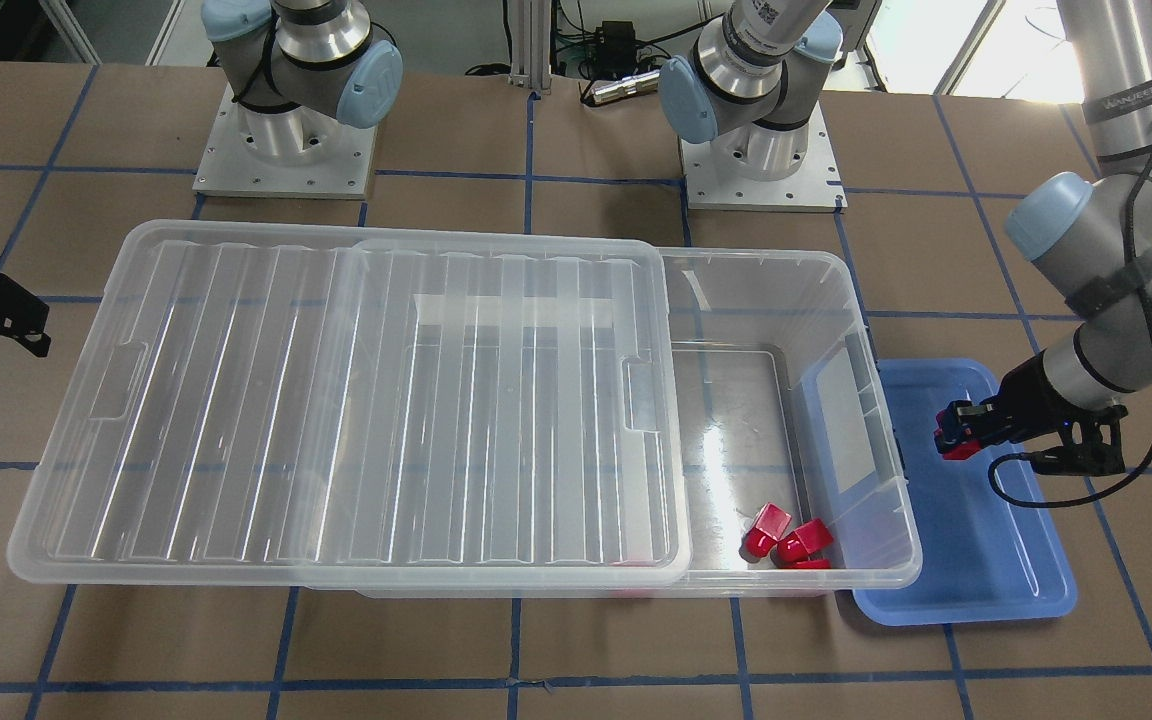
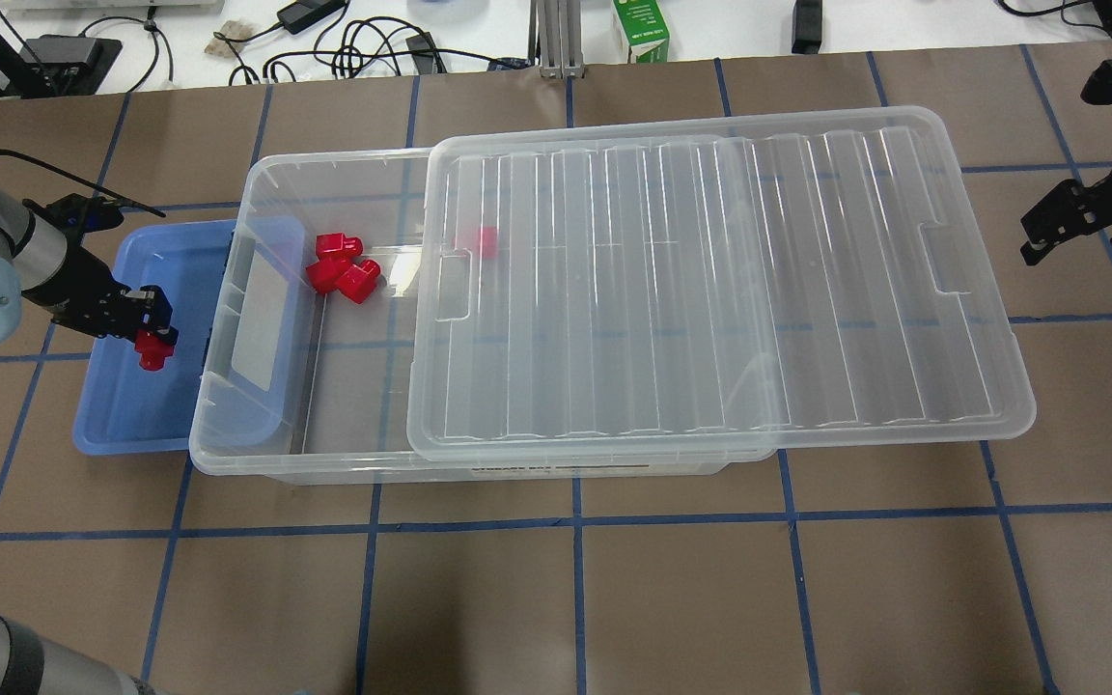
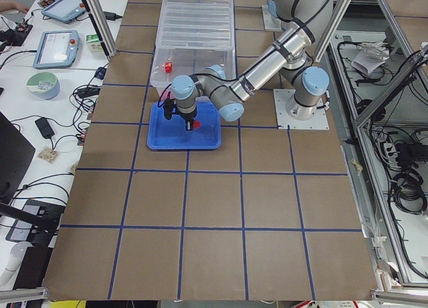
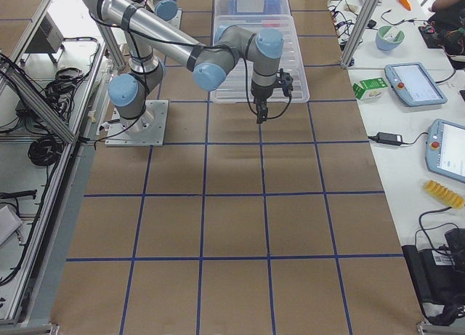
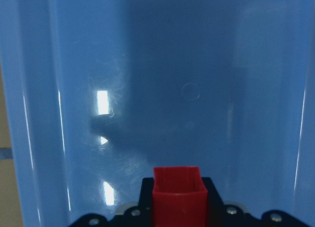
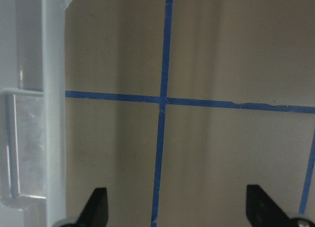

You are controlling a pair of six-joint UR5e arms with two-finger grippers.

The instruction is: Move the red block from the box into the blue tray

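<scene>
Red block (image 2: pixel 152 355) pinched in left gripper (image 2: pixel 149 338), over the blue tray (image 2: pixel 122 425) floor, near its middle; touching or hovering, cannot tell; tray lies straight under the claw, so next looks like lower and let go; right gripper (image 6: pixel 179 207) spread, empty, off the box (image 2: pixel 257 454) far end, well apart; spare red blocks (image 2: pixel 342 270) lie in the box beside the slid lid (image 2: pixel 710 290)

Left gripper (image 1: pixel 949 436), jaws tight on a red block (image 1: pixel 958 450), over the blue tray (image 1: pixel 991 560) beside the box (image 1: pixel 766 275).
</scene>
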